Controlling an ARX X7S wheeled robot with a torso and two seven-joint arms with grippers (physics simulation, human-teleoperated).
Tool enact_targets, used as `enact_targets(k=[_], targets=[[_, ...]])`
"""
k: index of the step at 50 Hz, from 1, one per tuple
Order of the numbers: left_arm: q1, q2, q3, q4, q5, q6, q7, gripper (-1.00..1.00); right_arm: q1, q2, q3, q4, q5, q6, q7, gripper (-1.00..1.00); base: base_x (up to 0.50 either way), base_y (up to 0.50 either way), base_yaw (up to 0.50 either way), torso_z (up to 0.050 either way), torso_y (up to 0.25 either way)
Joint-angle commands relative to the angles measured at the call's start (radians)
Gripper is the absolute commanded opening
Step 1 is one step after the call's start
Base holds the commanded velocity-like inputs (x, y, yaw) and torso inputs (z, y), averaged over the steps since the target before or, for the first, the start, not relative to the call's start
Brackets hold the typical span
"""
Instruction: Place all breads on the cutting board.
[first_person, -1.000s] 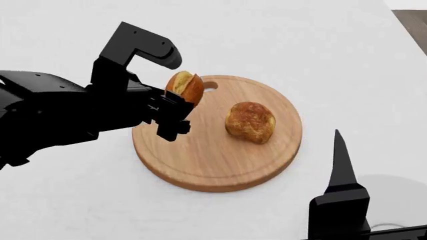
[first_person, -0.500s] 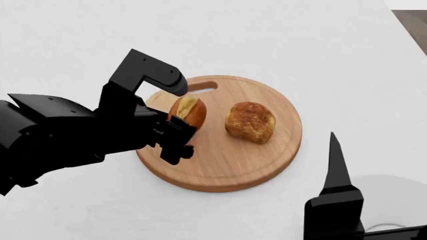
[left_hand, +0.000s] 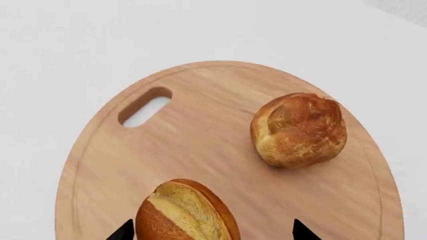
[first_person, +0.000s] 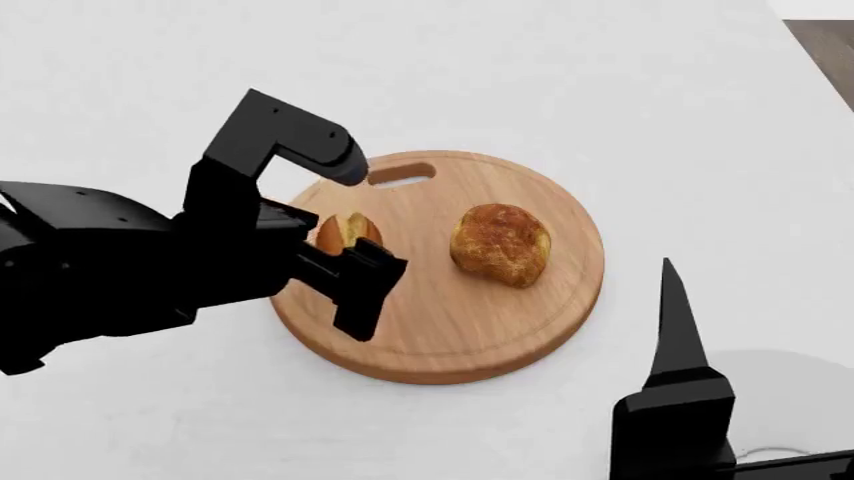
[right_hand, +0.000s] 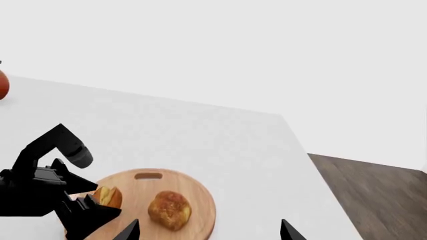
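The round wooden cutting board (first_person: 454, 330) lies mid-table, also seen in the left wrist view (left_hand: 200, 130). A lumpy round roll (first_person: 501, 243) (left_hand: 299, 129) rests on its right half. The smaller oval roll (first_person: 347, 231) with a pale split (left_hand: 187, 212) lies on the board's left half. My left gripper (left_hand: 210, 231) is open around it, with a clear gap on one side and a sliver on the other. My right gripper (right_hand: 208, 232) hangs open and empty above the table's near right; one finger (first_person: 674, 320) shows in the head view.
A white plate (first_person: 787, 400) sits at the near right beside my right arm. A red-orange object (right_hand: 2, 85) lies at the far left of the table. The table's right edge drops to a wooden floor (right_hand: 373, 190).
My left gripper came down with the oval roll from above the board's rim onto the board, then opened. The roll now rests on the wood. The right arm has barely moved.
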Motion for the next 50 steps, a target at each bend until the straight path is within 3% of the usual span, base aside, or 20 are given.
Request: enact_targets(k=[1,7,11,20,27,34,41,46,50], targets=[[0.011,-0.064,-0.081,0.210,-0.071,-0.079,-0.079,1.00,0.031,-0.098,0.032,0.017,-0.010,0.073,0.028,1.00,0.00,0.00,0.00,0.000,0.000],[0.039,-0.121,-0.135,0.344,-0.149,-0.118,-0.162,1.00,0.069,-0.165,0.016,0.026,-0.001,0.121,0.081,1.00,0.00,0.00,0.00,0.000,0.000],[0.068,-0.197,-0.190,0.549,-0.226,-0.140,-0.250,1.00,0.095,-0.170,0.022,0.030,0.021,0.137,0.090,1.00,0.00,0.00,0.00,0.000,0.000],[0.107,-0.366,-0.365,0.852,-0.529,-0.184,-0.535,1.00,0.127,-0.062,0.090,0.014,0.110,0.117,0.046,1.00,0.00,0.00,0.00,0.000,0.000],[0.079,-0.528,-0.505,0.986,-0.832,-0.121,-0.753,1.00,0.214,-0.018,0.162,0.035,0.235,0.167,0.038,1.00,0.00,0.00,0.00,0.000,0.000],[0.057,-0.662,-0.591,1.127,-0.949,-0.066,-0.891,1.00,0.289,-0.022,0.229,0.067,0.346,0.232,0.074,1.00,0.00,0.00,0.00,0.000,0.000],[-0.035,-0.796,-0.675,1.220,-1.104,-0.007,-0.996,1.00,0.611,-0.170,0.156,0.147,0.546,0.383,0.279,1.00,0.00,0.00,0.00,0.000,0.000],[0.089,-0.873,-0.852,1.325,-1.117,0.088,-0.997,1.00,0.797,-0.225,0.128,0.182,0.626,0.404,0.375,1.00,0.00,0.00,0.00,0.000,0.000],[0.135,-0.915,-0.932,1.392,-1.139,0.118,-1.021,1.00,0.895,-0.255,0.090,0.165,0.699,0.382,0.448,1.00,0.00,0.00,0.00,0.000,0.000]])
